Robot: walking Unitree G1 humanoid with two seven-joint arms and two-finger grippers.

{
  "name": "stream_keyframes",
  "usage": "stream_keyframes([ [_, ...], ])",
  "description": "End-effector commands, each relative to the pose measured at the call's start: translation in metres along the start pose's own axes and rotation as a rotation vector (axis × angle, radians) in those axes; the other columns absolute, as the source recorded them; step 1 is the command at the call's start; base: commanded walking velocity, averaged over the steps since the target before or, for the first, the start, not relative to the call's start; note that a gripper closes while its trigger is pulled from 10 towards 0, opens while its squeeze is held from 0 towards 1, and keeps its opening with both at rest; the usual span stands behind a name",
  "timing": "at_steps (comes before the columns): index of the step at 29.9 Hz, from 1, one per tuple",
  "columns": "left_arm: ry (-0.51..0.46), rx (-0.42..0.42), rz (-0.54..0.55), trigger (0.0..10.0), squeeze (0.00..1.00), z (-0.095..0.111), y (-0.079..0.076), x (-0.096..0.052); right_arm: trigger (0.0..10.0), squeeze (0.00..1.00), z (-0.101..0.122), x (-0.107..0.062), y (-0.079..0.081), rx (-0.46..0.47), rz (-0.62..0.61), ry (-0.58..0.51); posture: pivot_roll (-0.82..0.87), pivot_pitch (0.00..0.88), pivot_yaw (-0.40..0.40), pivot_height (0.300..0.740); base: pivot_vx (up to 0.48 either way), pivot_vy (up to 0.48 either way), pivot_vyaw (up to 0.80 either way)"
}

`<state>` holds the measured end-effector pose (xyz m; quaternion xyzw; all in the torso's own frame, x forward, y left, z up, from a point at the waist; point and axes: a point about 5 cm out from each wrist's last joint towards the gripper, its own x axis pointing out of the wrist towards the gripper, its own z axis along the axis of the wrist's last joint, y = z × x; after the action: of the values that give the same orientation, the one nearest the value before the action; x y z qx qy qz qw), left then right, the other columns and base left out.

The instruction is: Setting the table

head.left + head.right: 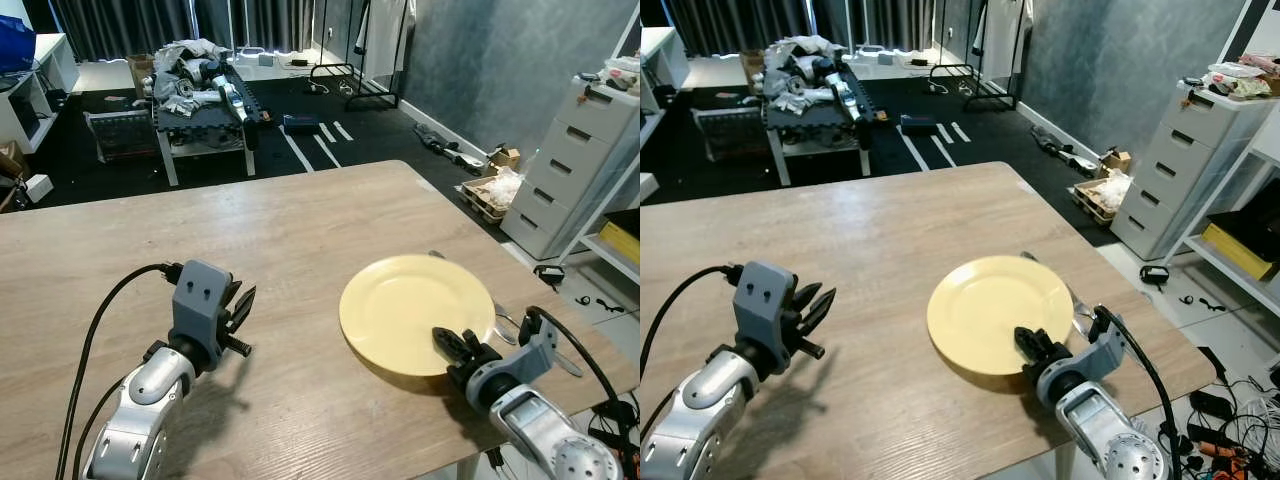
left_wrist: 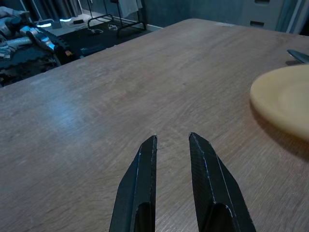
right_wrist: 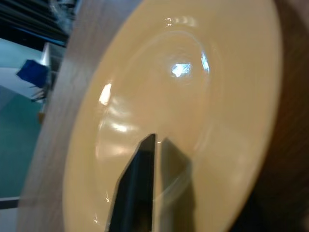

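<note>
On the wooden table (image 1: 250, 240), toward its right near corner, lies a yellow plate (image 1: 410, 305), flat and empty. The right gripper (image 1: 447, 345) sits at the plate's near rim, fingers reaching over the rim onto the plate; in the right wrist view one black finger (image 3: 137, 183) lies over the plate's surface with its mirror image beside it, so whether the fingers are parted, pinched together, or clamped on the rim cannot be told. Just right of the plate, cutlery (image 1: 508, 322) rests on the table, partly hidden behind the right wrist; another utensil tip pokes out at the plate's far edge. The left gripper (image 1: 240, 310) hovers above bare table, well apart from the plate on its left, fingers slightly parted with a narrow gap and nothing between them; the left wrist view shows both fingers (image 2: 140, 188) over wood, with the plate at the side. Beyond the table: dark floor, a cluttered low bench (image 1: 200, 100), and a grey drawer unit (image 1: 575, 160) at right.
</note>
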<state>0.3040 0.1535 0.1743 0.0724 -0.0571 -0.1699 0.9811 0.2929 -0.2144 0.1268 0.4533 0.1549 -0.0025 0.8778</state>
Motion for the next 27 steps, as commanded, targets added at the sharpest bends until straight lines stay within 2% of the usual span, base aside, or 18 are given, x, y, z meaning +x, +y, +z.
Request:
stream_keyframes([
  [1,0.011,0.010,-0.010,10.0,0.00,-0.001,-0.002,-0.002,10.0,1.00,-0.003,-0.003,-0.016,-0.027,-0.098,0.014,0.10,0.078,0.050,0.740,0.000,0.000,0.00],
  [2,0.011,0.009,-0.011,10.0,0.00,-0.001,-0.002,-0.002,10.0,1.00,-0.002,-0.004,-0.016,-0.050,-0.113,0.007,0.10,0.078,0.050,0.740,0.000,0.000,0.00],
  [5,0.010,0.006,-0.010,10.0,0.00,0.000,-0.002,-0.002,10.0,1.00,0.010,-0.006,-0.015,-0.250,-0.171,-0.014,0.09,0.084,0.051,0.740,0.000,0.000,0.00],
  [6,0.010,0.006,-0.010,10.0,0.00,0.000,-0.002,-0.002,10.0,1.00,0.010,-0.006,-0.015,-0.250,-0.171,-0.014,0.09,0.084,0.051,0.740,0.000,0.000,0.00],
  [7,0.010,0.005,-0.011,10.0,0.00,-0.001,-0.002,-0.002,10.0,1.00,0.015,-0.007,-0.013,-0.322,-0.180,-0.018,0.09,0.084,0.051,0.740,0.000,0.000,0.00],
  [8,0.010,0.005,-0.011,10.0,0.00,-0.001,-0.002,-0.002,10.0,1.00,0.015,-0.007,-0.013,-0.322,-0.180,-0.018,0.09,0.084,0.051,0.740,0.000,0.000,0.00],
  [9,0.012,0.003,-0.011,10.0,0.00,-0.001,-0.003,-0.002,10.0,1.00,0.018,-0.008,-0.010,-0.420,-0.178,-0.013,0.09,0.087,0.051,0.740,0.000,0.000,0.00],
  [10,0.012,0.003,-0.011,10.0,0.00,-0.001,-0.003,-0.002,10.0,1.00,0.018,-0.008,-0.010,-0.420,-0.178,-0.013,0.09,0.087,0.051,0.740,0.000,0.000,0.00],
  [11,0.012,0.001,-0.012,10.0,0.00,-0.001,-0.003,-0.002,10.0,0.39,0.020,-0.008,-0.007,-0.525,-0.180,-0.002,0.09,0.088,0.049,0.740,0.000,0.000,0.00],
  [12,0.012,0.001,-0.012,10.0,0.00,-0.001,-0.003,-0.002,10.0,0.39,0.020,-0.008,-0.007,-0.525,-0.180,-0.002,0.09,0.088,0.049,0.740,0.000,0.000,0.00],
  [13,0.012,-0.001,-0.012,10.0,0.00,-0.001,-0.004,-0.002,10.0,0.00,0.021,-0.009,-0.005,-0.622,-0.178,0.014,0.09,0.088,0.049,0.740,0.000,0.000,0.00],
  [14,0.013,-0.003,-0.012,10.0,0.00,-0.001,-0.004,-0.002,10.0,0.00,0.020,-0.010,-0.004,-0.696,-0.177,0.025,0.09,0.088,0.049,0.740,0.000,0.000,0.00],
  [15,0.013,-0.003,-0.012,10.0,0.00,-0.001,-0.004,-0.002,10.0,0.00,0.020,-0.010,-0.004,-0.696,-0.177,0.025,0.09,0.088,0.049,0.740,0.000,0.000,0.00],
  [18,0.014,-0.008,-0.012,10.0,0.00,-0.002,-0.006,-0.003,10.0,0.00,0.018,-0.015,0.000,-0.927,-0.161,0.058,0.08,0.096,0.043,0.740,0.000,0.000,0.00],
  [22,0.015,-0.009,-0.012,10.0,0.00,-0.002,-0.006,-0.003,10.0,0.00,0.018,-0.016,0.000,-0.960,-0.157,0.064,0.08,0.096,0.043,0.740,0.000,0.000,0.00],
  [24,0.016,-0.007,-0.014,10.0,0.00,-0.002,-0.007,-0.003,10.0,0.00,0.030,-0.023,0.002,-1.083,-0.153,0.018,0.08,0.099,0.042,0.740,0.000,0.000,0.00],
  [25,0.016,-0.007,-0.014,10.0,0.00,-0.002,-0.007,-0.003,10.0,0.00,0.030,-0.023,0.002,-1.083,-0.153,0.018,0.08,0.099,0.042,0.740,0.000,0.000,0.00],
  [27,0.017,-0.001,-0.015,10.0,0.00,-0.002,-0.008,-0.002,10.0,0.00,0.046,-0.029,0.020,-1.129,-0.073,-0.128,0.08,0.099,0.042,0.740,0.000,0.000,0.00],
])
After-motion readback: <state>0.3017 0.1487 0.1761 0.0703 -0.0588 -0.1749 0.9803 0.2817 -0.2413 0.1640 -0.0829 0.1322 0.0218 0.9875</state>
